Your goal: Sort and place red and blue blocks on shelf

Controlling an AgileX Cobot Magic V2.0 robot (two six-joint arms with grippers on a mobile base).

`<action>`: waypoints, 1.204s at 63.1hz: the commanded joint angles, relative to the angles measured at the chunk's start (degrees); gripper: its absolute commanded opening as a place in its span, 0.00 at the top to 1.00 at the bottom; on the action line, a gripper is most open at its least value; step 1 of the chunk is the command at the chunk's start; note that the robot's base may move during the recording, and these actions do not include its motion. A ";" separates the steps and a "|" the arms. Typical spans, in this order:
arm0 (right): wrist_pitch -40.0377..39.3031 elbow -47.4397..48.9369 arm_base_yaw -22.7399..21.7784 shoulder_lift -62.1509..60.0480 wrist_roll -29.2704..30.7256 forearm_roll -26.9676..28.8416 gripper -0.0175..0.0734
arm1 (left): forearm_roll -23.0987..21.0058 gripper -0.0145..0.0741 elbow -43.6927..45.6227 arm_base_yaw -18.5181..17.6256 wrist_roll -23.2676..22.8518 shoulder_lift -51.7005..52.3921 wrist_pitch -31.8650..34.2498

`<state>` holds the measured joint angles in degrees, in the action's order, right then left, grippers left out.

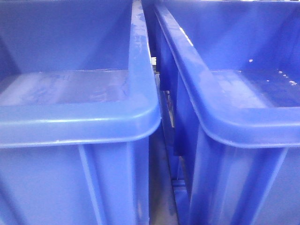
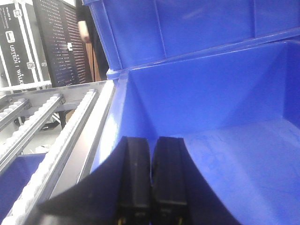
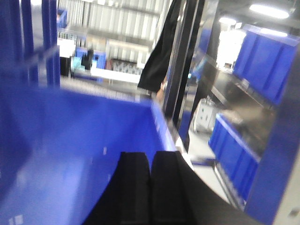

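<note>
Front view: two large blue plastic bins stand side by side, the left bin and the right bin, with a narrow gap between their rounded rims. Through that gap a strip of the grey metal shelf shows. Both bin floors are visible in part, scuffed and bare; a few pale specks lie on the floor of the right bin.

Left wrist view: the left tool sits low over the interior of a blue bin, its two black fingers pressed together with only a thin seam between them and nothing held. To the left of the bin's rim run the shelf's grey roller rails. Beyond them stand a black perforated panel and a black equipment case.

Right wrist view (blurred): the right tool likewise has its black fingers together, with nothing between them, above the floor of a blue bin. A dark upright post rises just beyond the bin's far corner, and further blue bins stand on racking at the right.

Neither the red block nor the blue block appears in any view, so their position relative to either tool cannot be told.
</note>
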<state>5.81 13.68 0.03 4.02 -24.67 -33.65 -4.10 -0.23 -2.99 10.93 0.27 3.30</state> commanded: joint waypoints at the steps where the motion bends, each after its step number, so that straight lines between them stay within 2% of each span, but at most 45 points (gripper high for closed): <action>1: -9.03 -1.77 -1.69 -1.21 0.12 -1.13 0.75 | -0.50 0.74 -2.34 0.04 -0.14 1.04 1.04; 9: -12.75 -5.79 -2.21 -4.30 -1.52 2.40 0.75 | -0.50 0.74 -2.34 0.04 -0.14 1.04 1.04; 16: -12.89 -7.89 -2.24 -4.66 -3.94 7.46 0.75 | -0.50 0.74 -2.34 0.04 -0.14 1.04 1.04; 31: -13.01 -9.68 -2.28 -4.61 -4.21 16.40 0.75 | -0.50 0.74 -2.34 0.04 -0.14 1.04 1.04; 55: -13.90 -10.73 -2.28 -4.61 -3.70 15.60 0.75 | -0.50 0.74 -2.34 0.04 -0.14 1.04 1.04; 62: -13.80 -11.85 -2.10 -4.61 1.04 17.84 0.75 | -0.50 0.74 -2.34 0.04 -0.14 1.04 1.04; 76: -14.03 -12.70 -2.10 -4.61 20.56 27.77 0.75 | -0.50 0.74 -2.34 0.04 -0.14 1.04 1.04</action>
<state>-2.91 -0.61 -1.84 -0.66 -11.29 -9.16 -4.10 -0.23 -2.99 10.93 0.27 3.38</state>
